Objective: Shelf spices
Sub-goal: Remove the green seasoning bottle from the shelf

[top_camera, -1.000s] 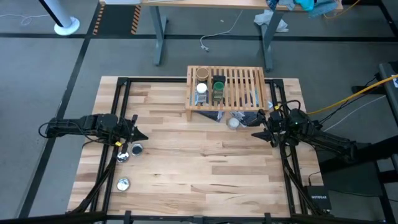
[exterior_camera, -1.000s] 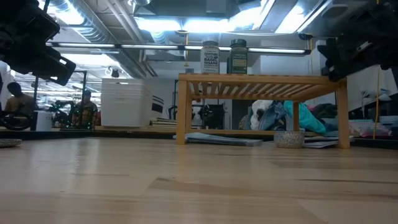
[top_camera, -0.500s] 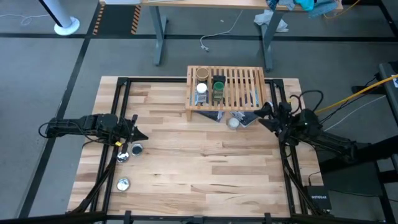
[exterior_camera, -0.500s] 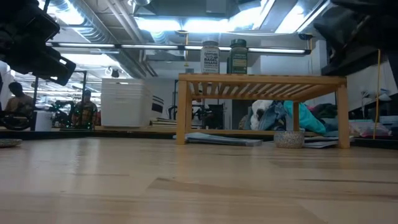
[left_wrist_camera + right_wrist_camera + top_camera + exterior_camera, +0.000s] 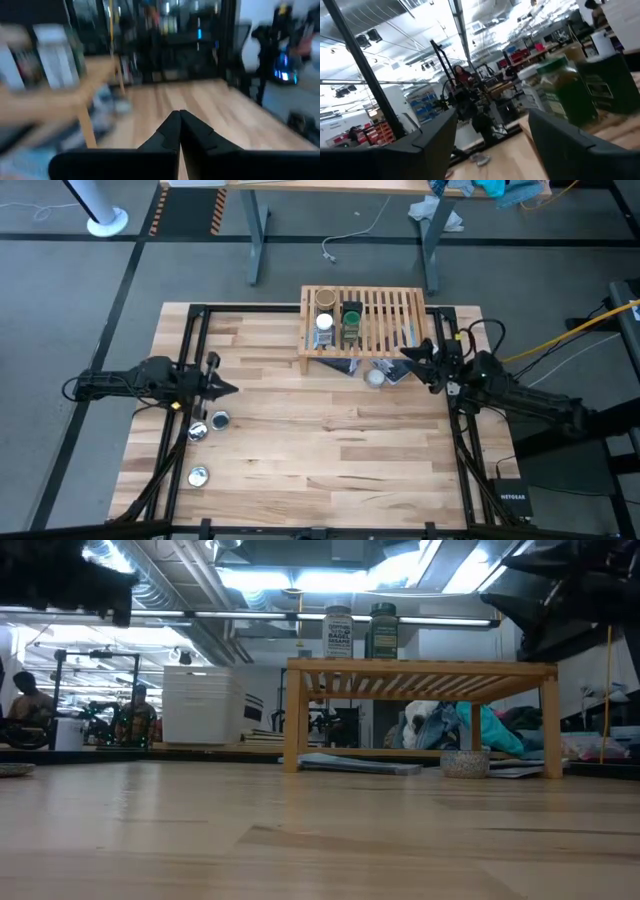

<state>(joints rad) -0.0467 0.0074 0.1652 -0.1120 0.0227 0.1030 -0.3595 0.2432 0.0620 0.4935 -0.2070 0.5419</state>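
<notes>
the spices are partly shelved: on the shelf [image 5: 362,325] i see a clear white-capped jar [image 5: 324,322] and a green-lidded jar [image 5: 351,316] standing side by side at its left end, with a tan-brown round jar [image 5: 324,298] just behind them, while some flat packets and a small round glass jar with a pale top sit on the table in front of the rack. the right gripper [image 5: 412,358] hovers just beside those packets, near the shelf's front right leg, its fingers [image 5: 425,145] spread wide and holding nothing. the left gripper [image 5: 222,387] swings upward well apart at the table's left side, fingers pressed together and empty, near three silver discs [image 5: 207,425]. i judge the step in hand is fetching the small round jar. to do it well the right arm should drop so its fingers straddle the jar squarely, not the flat packets touching or nearly touching it, close firmly on the round sides, lift clear of the shelf's front rail, and set it on open slats away from the standing jars.
</notes>
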